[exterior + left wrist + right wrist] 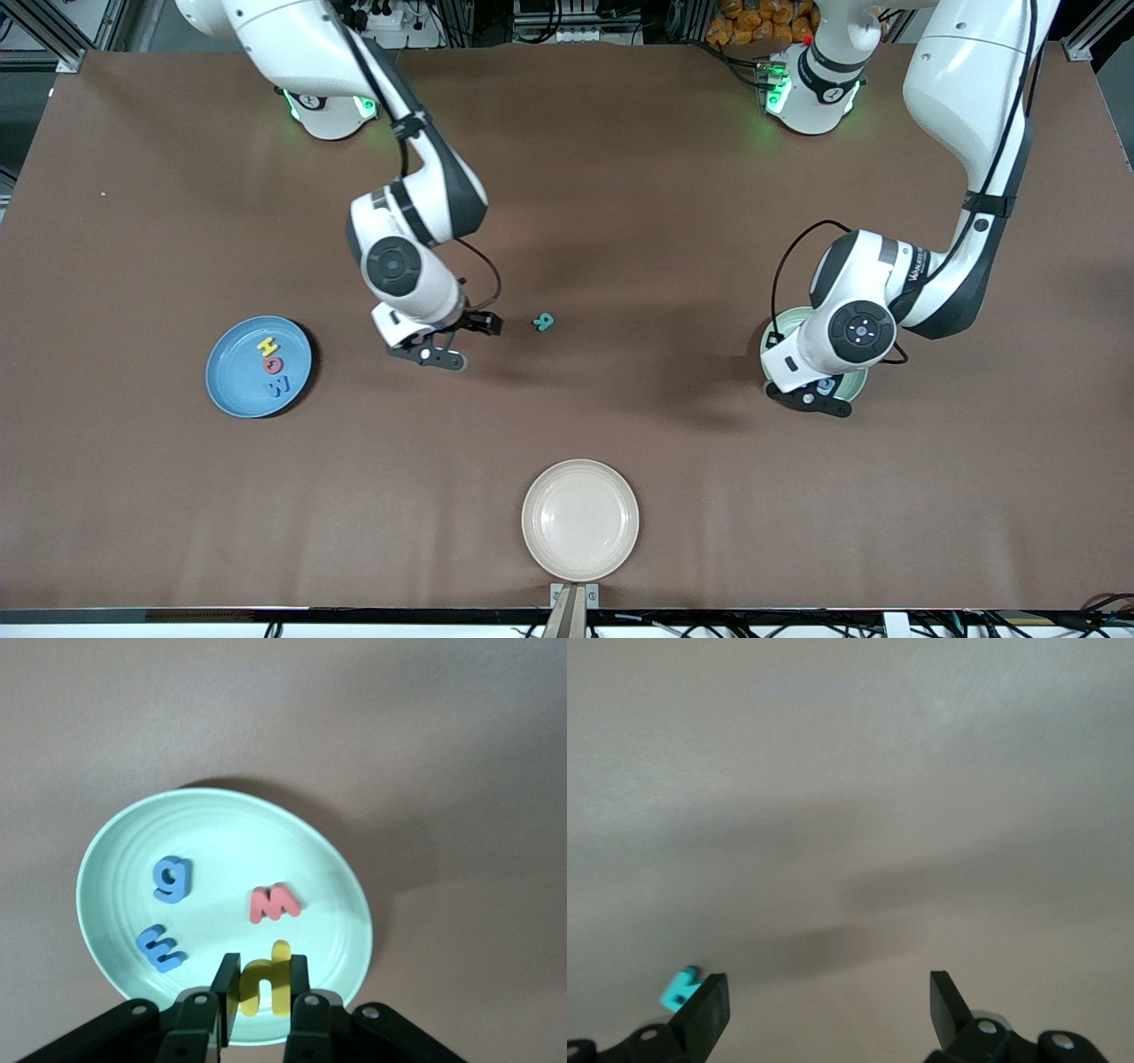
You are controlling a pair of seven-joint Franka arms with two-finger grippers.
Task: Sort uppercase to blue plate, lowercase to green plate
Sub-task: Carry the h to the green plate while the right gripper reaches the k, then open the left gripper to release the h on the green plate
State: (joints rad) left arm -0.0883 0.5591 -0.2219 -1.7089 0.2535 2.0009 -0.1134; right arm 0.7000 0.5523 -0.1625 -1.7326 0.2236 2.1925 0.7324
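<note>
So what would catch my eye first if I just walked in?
Probably the left gripper over the pale mint-green plate, pinching a tiny yellow foam letter above three others lying in it. Then the lone teal foam letter mid-table, beside the open right gripper.

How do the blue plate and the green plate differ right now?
The blue plate holds three letters; the green plate holds three, with a fourth in the left pincer over it. The blue plate sits uncovered, while the left arm hides much of the green plate. Both are round and rimmed.
</note>
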